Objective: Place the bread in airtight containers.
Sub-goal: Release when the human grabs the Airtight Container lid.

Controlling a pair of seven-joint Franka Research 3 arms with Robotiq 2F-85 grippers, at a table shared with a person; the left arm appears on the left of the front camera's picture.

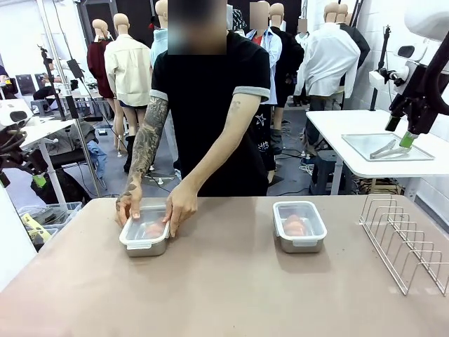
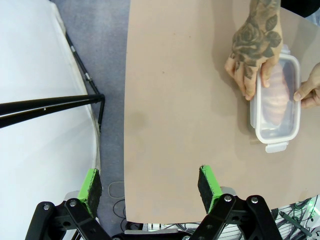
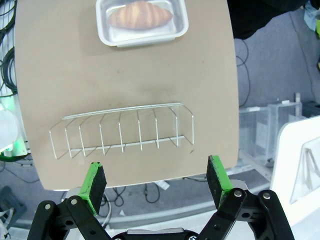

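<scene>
**Lid sealing in progress — risks and markings**

Both containers sit on the table (image 1: pixel 224 281), each with a roll inside under a clear lid. Left container (image 1: pixel 145 235): the person's hands (image 1: pixel 130 203) press on its lid from either side. In the left wrist view the tattooed hand (image 2: pixel 252 55) rests on one long edge, fingers of the other hand on the opposite edge; the bread (image 2: pixel 277 95) shows pale through the plastic. Right container (image 1: pixel 299 226) stands alone, well apart from the first, its bread (image 3: pixel 140 14) plainly visible from the right wrist.

Left claw (image 2: pixel 150 185): jaws wide apart, holding nothing, hovering over the table's left edge. Right claw (image 3: pixel 156 182): likewise wide open and empty, above the wire rack (image 3: pixel 122 130).

Risks:
- Uneven pressure could leave a clip unlatched — the seal would then fail.
- A roll riding high might be crushed by the lid.
- Any arm reaching in now could meet the person's hands.
- The right claw descending would foul the rack.

Markings: no brand, label or writing legible on containers or lids; the lid surface appears plain, though glare may hide embossing.
</scene>
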